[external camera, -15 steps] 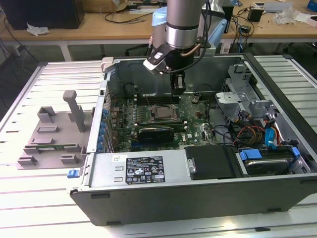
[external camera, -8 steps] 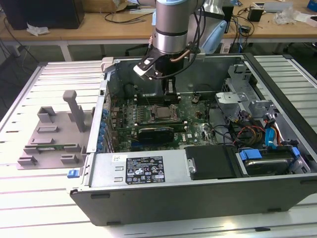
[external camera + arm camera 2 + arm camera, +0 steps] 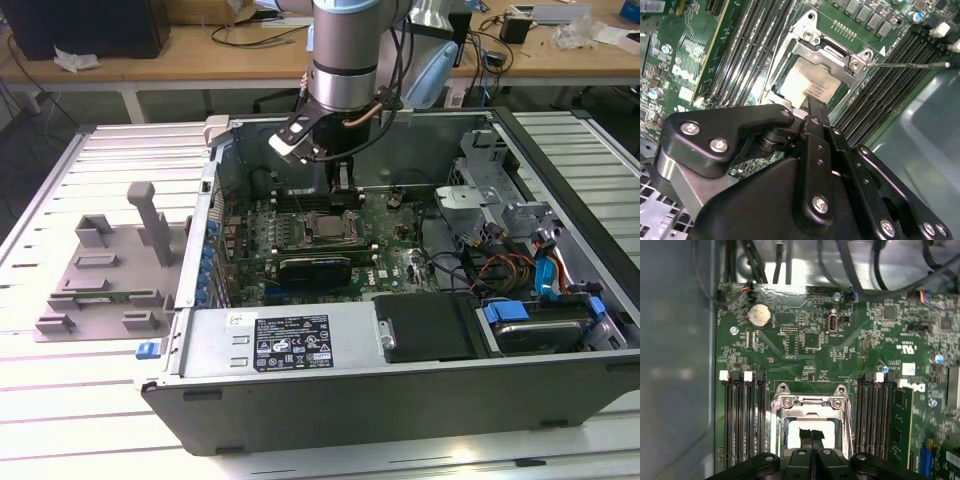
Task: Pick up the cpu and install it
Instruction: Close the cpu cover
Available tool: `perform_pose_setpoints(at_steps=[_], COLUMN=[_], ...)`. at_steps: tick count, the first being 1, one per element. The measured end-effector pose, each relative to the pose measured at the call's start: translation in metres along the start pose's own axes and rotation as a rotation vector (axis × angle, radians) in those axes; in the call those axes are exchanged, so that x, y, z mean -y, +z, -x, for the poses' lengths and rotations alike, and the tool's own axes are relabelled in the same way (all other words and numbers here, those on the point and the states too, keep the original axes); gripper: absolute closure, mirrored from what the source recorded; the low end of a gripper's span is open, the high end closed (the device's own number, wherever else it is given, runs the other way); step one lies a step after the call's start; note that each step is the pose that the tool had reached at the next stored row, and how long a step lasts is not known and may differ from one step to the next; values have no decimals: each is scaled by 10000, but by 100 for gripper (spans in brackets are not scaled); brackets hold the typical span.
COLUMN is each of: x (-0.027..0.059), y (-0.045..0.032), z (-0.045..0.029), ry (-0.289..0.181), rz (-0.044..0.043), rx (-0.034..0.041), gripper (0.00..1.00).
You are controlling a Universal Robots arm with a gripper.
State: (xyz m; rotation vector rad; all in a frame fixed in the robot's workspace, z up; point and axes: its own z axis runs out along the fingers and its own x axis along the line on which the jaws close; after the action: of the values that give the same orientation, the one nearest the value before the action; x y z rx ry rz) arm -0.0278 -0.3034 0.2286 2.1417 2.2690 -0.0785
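A: Where is the cpu (image 3: 807, 85)?

B: It lies flat inside the socket frame (image 3: 826, 51) on the motherboard (image 3: 805, 340). The gripper (image 3: 811, 438) stands right above it, its tips narrow together, holding nothing.

A: What can go wrong?

B: I think that if the chip sits crooked, a push can damage the socket. In the exterior view the expansion card (image 3: 315, 268) is near, at six o'clock; a sideways drift can hit it.

From well back and above, the exterior view looks down into the open computer case (image 3: 400, 400) on the table (image 3: 60, 420). Both wrist views sit close over the motherboard (image 3: 805, 340) (image 3: 685, 45), looking down past the gripper (image 3: 811, 437) (image 3: 811, 106). All three views catch the processor socket (image 3: 330, 228) (image 3: 807, 402) (image 3: 825, 52).
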Motion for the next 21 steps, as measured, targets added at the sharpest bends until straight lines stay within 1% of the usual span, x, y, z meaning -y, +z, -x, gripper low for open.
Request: perform_pose_setpoints(at_steps=[1,2,10,11,12,14,15,17,19,21], x=[0,0,0,0,0,0,0,0,0,-1], y=[0,1,5,7,8,10,11,13,15,17], z=[0,0,0,0,0,0,0,0,-1,-1], ry=[-185,-479,-2052,-2526,-2841,-3298,-3608,-3989,-4641,-5067], rz=[8,23,101,124,140,163,178,197,229,251], rx=[5,12,47,58,65,75,82,90,105,114], gripper=[89,89,89,89,89,89,89,89,89,89])
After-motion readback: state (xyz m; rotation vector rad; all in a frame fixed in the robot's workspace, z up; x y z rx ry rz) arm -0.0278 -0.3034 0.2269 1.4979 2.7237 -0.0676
